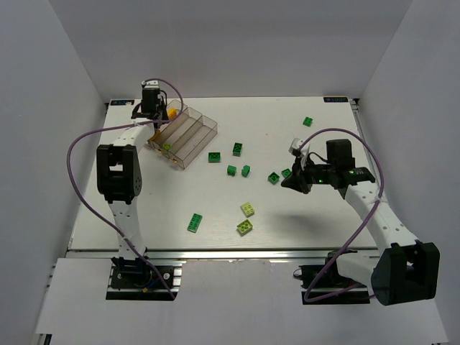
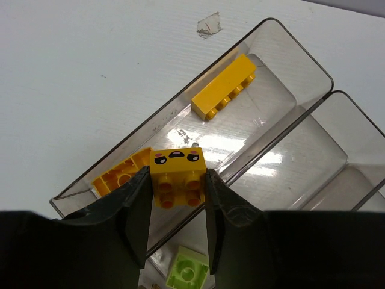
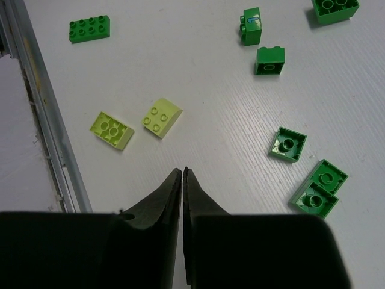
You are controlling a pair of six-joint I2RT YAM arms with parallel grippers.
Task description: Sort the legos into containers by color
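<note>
Clear brownish plastic, the tray (image 1: 194,134) sits near the far left corner of the surface (image 1: 309,223) in the top view, with dark green bricks (image 1: 214,157) and two lime bricks (image 1: 246,209) loose toward the middle and near edge. The left wrist shows the left fingers (image 2: 135,208) clamping a yellow brick with a face (image 2: 177,174) over the tray, whose end compartment holds a long yellow brick (image 2: 224,87) and an orange-yellow brick (image 2: 117,174). The right wrist shows the right fingers (image 3: 169,201) pressed together on nothing, near the lime bricks.
</note>
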